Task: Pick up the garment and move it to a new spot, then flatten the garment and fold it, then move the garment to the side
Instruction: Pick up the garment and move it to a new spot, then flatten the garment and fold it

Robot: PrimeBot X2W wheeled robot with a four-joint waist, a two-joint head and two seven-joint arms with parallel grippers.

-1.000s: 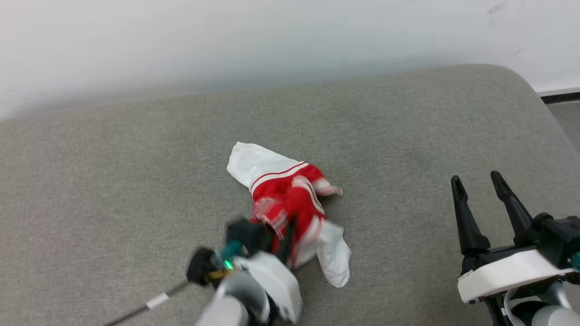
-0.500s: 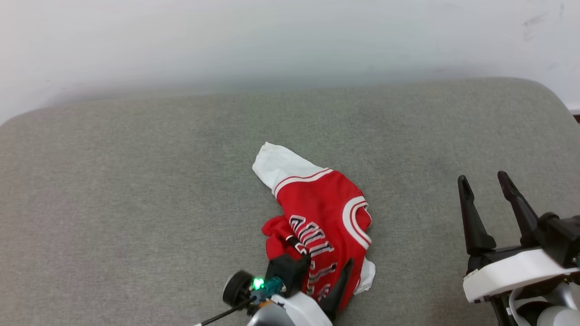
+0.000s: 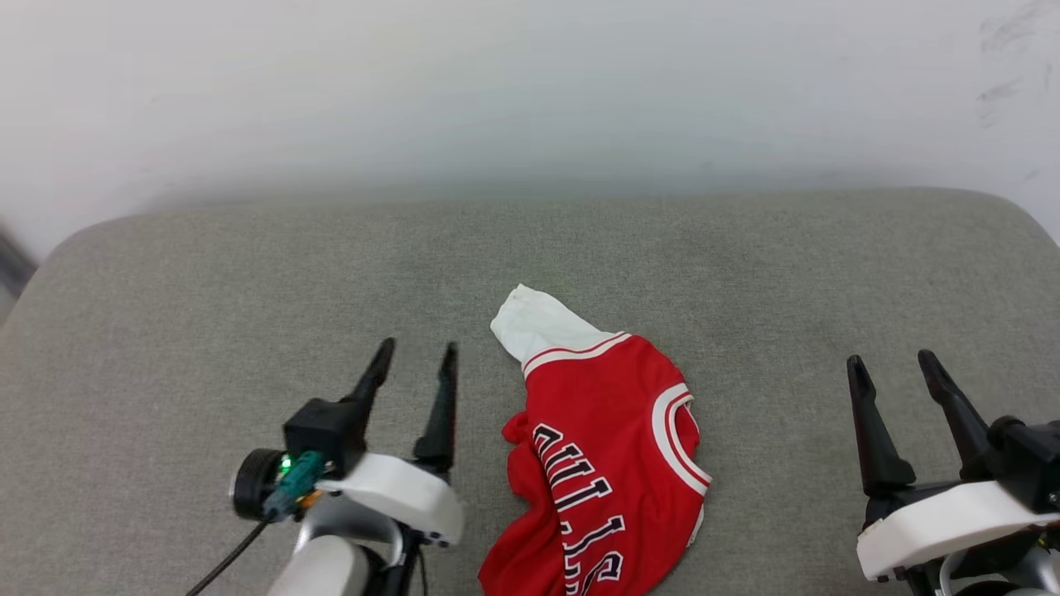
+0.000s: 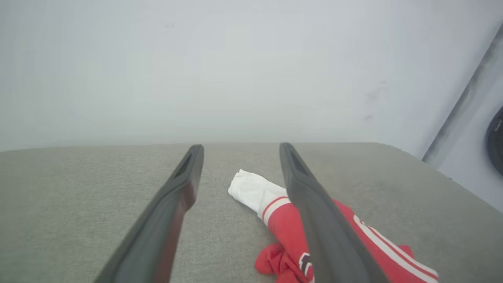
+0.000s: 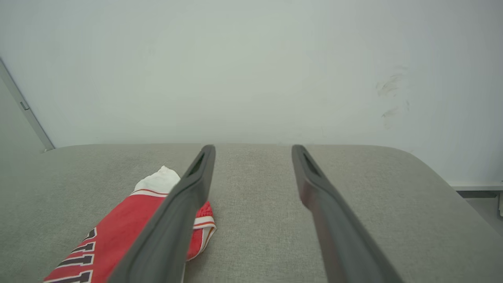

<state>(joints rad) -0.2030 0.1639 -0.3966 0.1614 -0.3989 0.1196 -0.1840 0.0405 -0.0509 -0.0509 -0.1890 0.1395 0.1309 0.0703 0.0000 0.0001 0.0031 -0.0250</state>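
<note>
The garment [image 3: 609,463] lies crumpled on the grey cushion, red with black white-outlined lettering up, one white sleeve [image 3: 538,324] pointing toward the wall and the striped collar at its right. It runs off the bottom edge of the head view. My left gripper [image 3: 414,358] stands open just left of it, apart from the cloth and empty. In the left wrist view the garment [image 4: 289,236] sits partly behind the right finger. My right gripper [image 3: 893,368] hangs open and empty well to the right. The right wrist view shows the garment [image 5: 118,232] at lower left.
The grey cushioned surface [image 3: 207,331] spreads wide around the garment, with rounded far corners. A pale wall [image 3: 530,91] rises right behind its far edge. A black cable [image 3: 224,563] trails from my left wrist.
My left gripper has let go of the garment and swung out to its left, now open. The garment has dropped and spread with lettering up. The camera has shifted too. The right gripper stays open.
</note>
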